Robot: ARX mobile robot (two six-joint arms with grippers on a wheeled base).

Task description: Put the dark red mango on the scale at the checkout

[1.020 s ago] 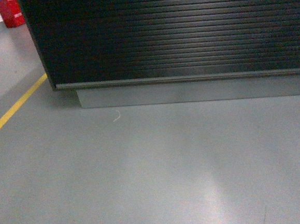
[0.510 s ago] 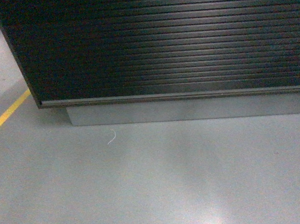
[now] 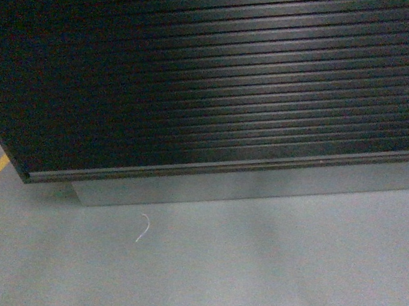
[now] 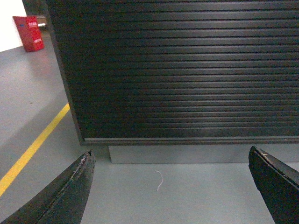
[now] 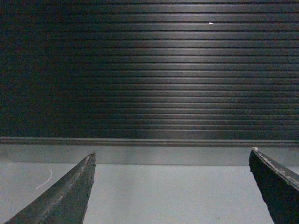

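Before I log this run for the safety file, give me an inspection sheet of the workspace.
Surface: grey floor, smooth, with glare patches.
Job's things: checkout, only its ribbed dark front and grey plinth showing; mango and scale nothing seen.
Clutter: a thin white strand on the floor near the plinth.
Grippers: left claw open, nothing between its fingers; right claw open, nothing between its fingers.
Cables: nothing seen.
Surroundings: yellow floor line left of the counter; red box by the white wall.
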